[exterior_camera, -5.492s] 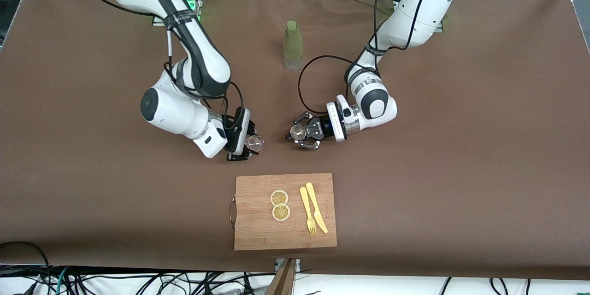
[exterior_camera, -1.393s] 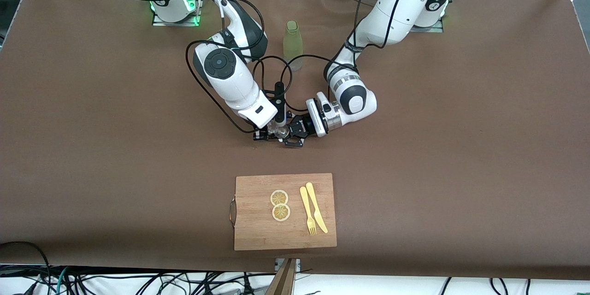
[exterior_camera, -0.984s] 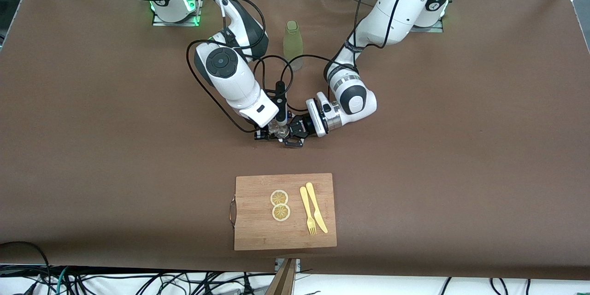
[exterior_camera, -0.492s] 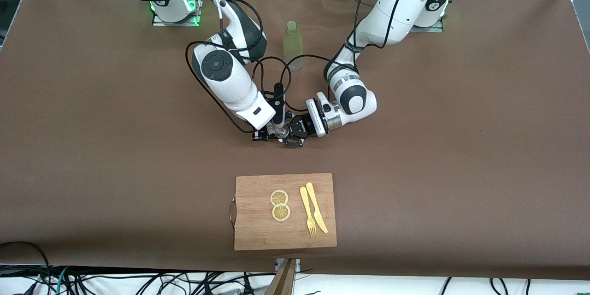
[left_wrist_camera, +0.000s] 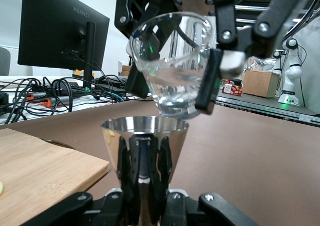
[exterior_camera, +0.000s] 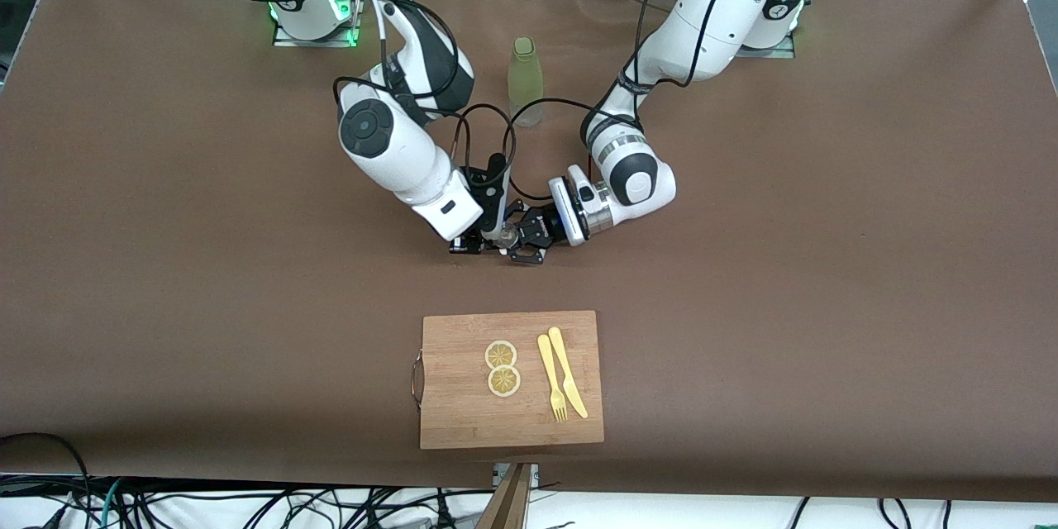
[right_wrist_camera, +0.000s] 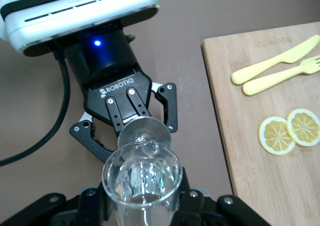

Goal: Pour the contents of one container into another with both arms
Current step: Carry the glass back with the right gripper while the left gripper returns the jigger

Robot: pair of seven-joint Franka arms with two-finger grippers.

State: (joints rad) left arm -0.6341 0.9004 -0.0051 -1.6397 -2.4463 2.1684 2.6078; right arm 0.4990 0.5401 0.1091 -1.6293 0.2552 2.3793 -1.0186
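Note:
Over the middle of the table the two grippers meet. My right gripper (exterior_camera: 478, 243) (right_wrist_camera: 145, 203) is shut on a clear glass (right_wrist_camera: 142, 178) (left_wrist_camera: 172, 60), which leans with its base just above a small conical metal cup (left_wrist_camera: 145, 133) (right_wrist_camera: 146, 134). My left gripper (exterior_camera: 522, 238) (left_wrist_camera: 145, 181) is shut on that metal cup and holds it upright under the glass. Whether any liquid runs between them I cannot tell. In the front view both vessels are mostly hidden by the gripper bodies.
A green bottle (exterior_camera: 526, 81) stands on the table between the two arm bases. A wooden cutting board (exterior_camera: 463, 417) lies nearer to the front camera, with two lemon slices (exterior_camera: 501, 367), a yellow fork (exterior_camera: 551, 380) and a yellow knife (exterior_camera: 569, 372) on it.
Earlier the grippers were apart with their vessels; they have come together. In the last second the right arm's elbow swung toward its own end of the table; the left arm stayed still.

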